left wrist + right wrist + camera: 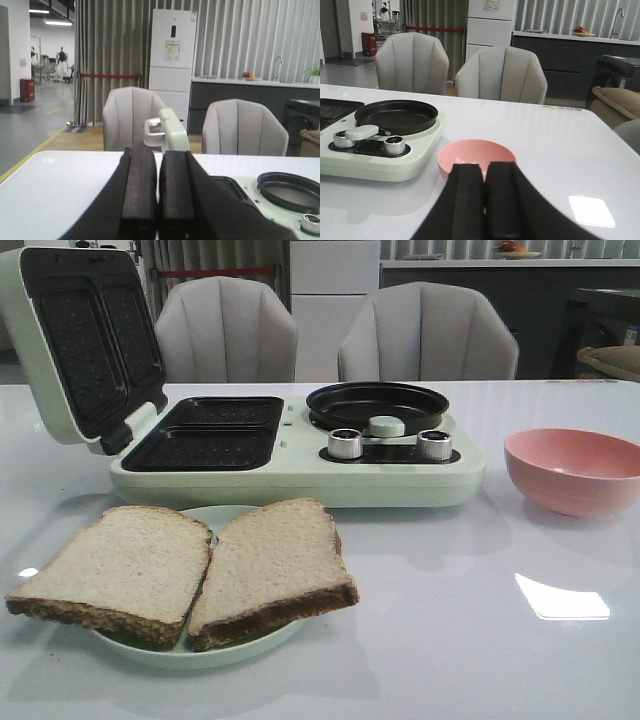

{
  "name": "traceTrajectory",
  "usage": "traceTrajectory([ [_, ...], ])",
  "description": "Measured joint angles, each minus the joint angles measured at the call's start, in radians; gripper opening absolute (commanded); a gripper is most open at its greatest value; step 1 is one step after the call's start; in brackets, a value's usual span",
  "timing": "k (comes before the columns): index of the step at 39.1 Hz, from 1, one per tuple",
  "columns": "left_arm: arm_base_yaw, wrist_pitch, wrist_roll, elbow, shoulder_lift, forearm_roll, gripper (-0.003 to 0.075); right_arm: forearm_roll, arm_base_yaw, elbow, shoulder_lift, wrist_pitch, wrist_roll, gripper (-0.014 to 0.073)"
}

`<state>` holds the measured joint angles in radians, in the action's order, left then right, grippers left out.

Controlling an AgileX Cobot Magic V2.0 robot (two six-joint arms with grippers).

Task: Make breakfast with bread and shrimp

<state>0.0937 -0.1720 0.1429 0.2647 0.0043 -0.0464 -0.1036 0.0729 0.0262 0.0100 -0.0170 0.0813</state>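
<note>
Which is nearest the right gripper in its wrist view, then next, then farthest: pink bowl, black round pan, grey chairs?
1. Pink bowl, just beyond the right gripper.
2. Black round pan, on the cooker.
3. Grey chairs, behind the table.

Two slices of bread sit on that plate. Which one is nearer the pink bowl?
The right-hand slice, the one whose corner juts past the plate. The other slice lies on its far side from the pink bowl.
</note>
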Motion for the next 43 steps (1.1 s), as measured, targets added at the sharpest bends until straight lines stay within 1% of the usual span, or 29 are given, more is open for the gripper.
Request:
traceTrajectory([
  [3, 0.0, -0.075, 0.0, 0.047, 0.024, 0.0, 0.0114, 0.0, 0.0, 0.0, 0.0, 0.0, 0.0, 0.0141],
  [7, 0.0, -0.126, 0.0, 0.075, 0.062, 0.023, 0.0114, 0.0, 0.0, 0.0, 0.0, 0.0, 0.0, 0.0141],
  [17, 0.0, -0.112, 0.0, 0.076, 0.101, 0.086, 0.0115, 0.0, 0.0, 0.0, 0.0, 0.0, 0.0, 0.0141],
  [21, 0.0, -0.108, 0.0, 0.076, 0.109, 0.09, 0.0136, 0.0, 0.0, 0.0, 0.0, 0.0, 0.0, 0.0141],
  [23, 0.0, -0.108, 0.0, 0.076, 0.116, 0.09, 0.0164, 0.0, 0.0, 0.0, 0.0, 0.0, 0.0, 0.0141],
  [27, 0.0, -0.107, 0.0, 0.076, 0.138, 0.09, 0.0282, 0.0, 0.0, 0.0, 0.0, 0.0, 0.0, 0.0141],
  [29, 0.0, -0.107, 0.0, 0.076, 0.154, 0.09, 0.0368, 0.0, 0.0, 0.0, 0.0, 0.0, 0.0, 0.0141],
  [31, 0.0, -0.107, 0.0, 0.076, 0.171, 0.09, 0.047, 0.0, 0.0, 0.0, 0.0, 0.0, 0.0, 0.0141],
  [33, 0.0, -0.107, 0.0, 0.076, 0.192, 0.084, 0.0523, 0.0, 0.0, 0.0, 0.0, 0.0, 0.0, 0.0141],
  [35, 0.0, -0.107, 0.0, 0.076, 0.21, 0.073, 0.0549, 0.0, 0.0, 0.0, 0.0, 0.0, 0.0, 0.0141],
  [43, 0.0, -0.105, 0.0, 0.076, 0.314, -0.015, 0.0549, 0.0, 0.0, 0.0, 0.0, 0.0, 0.0, 0.0141],
])
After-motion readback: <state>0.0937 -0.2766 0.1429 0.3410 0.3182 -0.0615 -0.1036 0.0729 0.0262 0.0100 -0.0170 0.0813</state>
